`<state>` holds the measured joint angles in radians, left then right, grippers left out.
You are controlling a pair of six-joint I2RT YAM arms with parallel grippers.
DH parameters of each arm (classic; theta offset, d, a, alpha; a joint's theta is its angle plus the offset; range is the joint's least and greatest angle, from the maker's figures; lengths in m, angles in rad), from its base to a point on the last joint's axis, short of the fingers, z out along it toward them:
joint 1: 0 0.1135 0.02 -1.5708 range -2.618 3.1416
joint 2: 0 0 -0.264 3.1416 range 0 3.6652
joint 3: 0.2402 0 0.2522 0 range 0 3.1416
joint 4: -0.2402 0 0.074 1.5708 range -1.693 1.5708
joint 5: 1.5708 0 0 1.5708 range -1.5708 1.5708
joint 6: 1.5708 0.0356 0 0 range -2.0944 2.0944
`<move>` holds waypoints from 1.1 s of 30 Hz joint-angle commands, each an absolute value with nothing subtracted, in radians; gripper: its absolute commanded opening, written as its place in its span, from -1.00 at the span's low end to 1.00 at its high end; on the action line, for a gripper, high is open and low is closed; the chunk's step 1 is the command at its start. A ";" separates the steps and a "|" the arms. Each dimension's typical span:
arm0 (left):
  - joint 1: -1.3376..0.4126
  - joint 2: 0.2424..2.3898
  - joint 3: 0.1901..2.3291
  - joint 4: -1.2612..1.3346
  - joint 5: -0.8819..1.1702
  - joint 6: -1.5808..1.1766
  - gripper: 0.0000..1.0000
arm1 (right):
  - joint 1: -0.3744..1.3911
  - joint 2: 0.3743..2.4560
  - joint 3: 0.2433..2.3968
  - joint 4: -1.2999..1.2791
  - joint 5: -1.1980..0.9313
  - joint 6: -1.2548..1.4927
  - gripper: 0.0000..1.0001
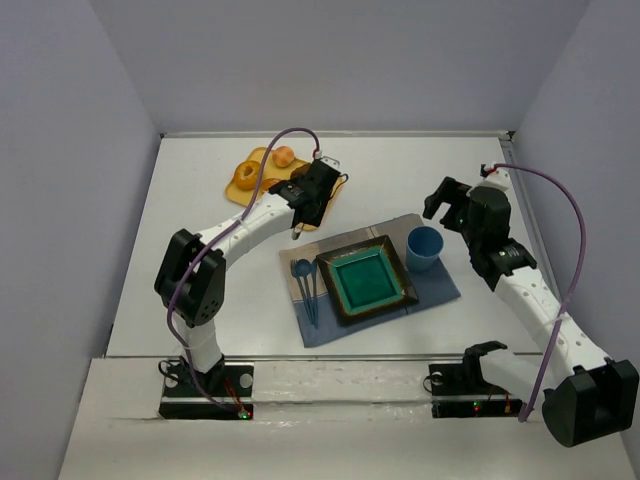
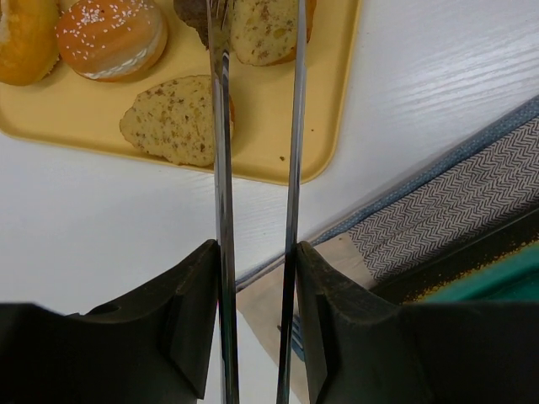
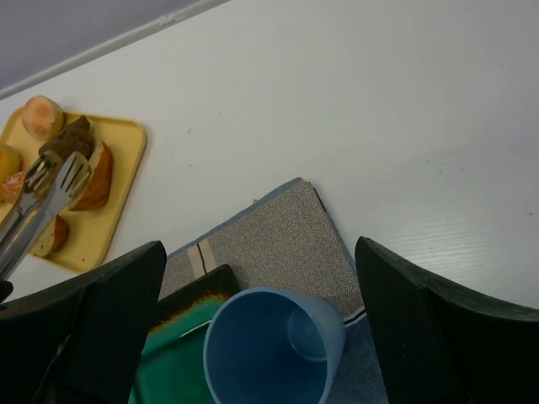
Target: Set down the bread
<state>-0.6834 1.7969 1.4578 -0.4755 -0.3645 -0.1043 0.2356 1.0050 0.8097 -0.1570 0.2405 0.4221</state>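
The bread (image 2: 261,34) is a tan slice with a brown crust, lying on the yellow tray (image 2: 278,151). It also shows in the right wrist view (image 3: 95,181). My left gripper (image 2: 257,252) is shut on metal tongs (image 2: 219,168). The tongs' two arms reach over the tray and straddle the bread, tips apart. A dark brown piece (image 2: 192,13) lies beside the left tip. In the top view my left gripper (image 1: 312,188) hangs over the tray's right end and hides the bread. My right gripper (image 3: 259,248) is open and empty above the blue cup (image 3: 269,345).
A paler speckled slice (image 2: 173,118), a sesame bun (image 2: 109,38) and a donut (image 1: 247,175) share the tray. A teal square plate (image 1: 365,280) with a dark rim lies on a grey-blue placemat (image 1: 440,285), blue cutlery (image 1: 305,280) to its left.
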 commanded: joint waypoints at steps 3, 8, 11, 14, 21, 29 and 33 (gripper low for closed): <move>-0.686 1.726 1.514 -0.462 -0.316 -0.081 -0.03 | 0.232 1.014 0.839 -0.143 0.261 0.419 0.99; -0.689 1.700 1.517 -0.466 -0.311 -0.098 -0.03 | 0.232 1.020 0.841 -0.144 0.258 0.416 0.99; -0.687 1.692 1.500 -0.460 -0.314 -0.098 -0.01 | 0.232 1.019 0.841 -0.144 0.259 0.417 0.99; -0.689 1.697 1.505 -0.463 -0.318 -0.098 -0.01 | 0.232 1.022 0.841 -0.143 0.258 0.417 1.00; -0.687 1.710 1.522 -0.465 -0.307 -0.081 0.02 | 0.232 1.022 0.841 -0.143 0.259 0.417 1.00; -0.689 1.755 1.519 -0.469 -0.313 -0.077 0.04 | 0.232 1.022 0.839 -0.144 0.262 0.417 1.00; -0.689 1.773 1.519 -0.465 -0.307 -0.075 0.04 | 0.232 1.019 0.839 -0.146 0.267 0.416 1.00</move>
<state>-0.6838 1.7584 1.4754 -0.4686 -0.3107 -0.1005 0.2356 1.0225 0.8097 -0.1570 0.2420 0.4221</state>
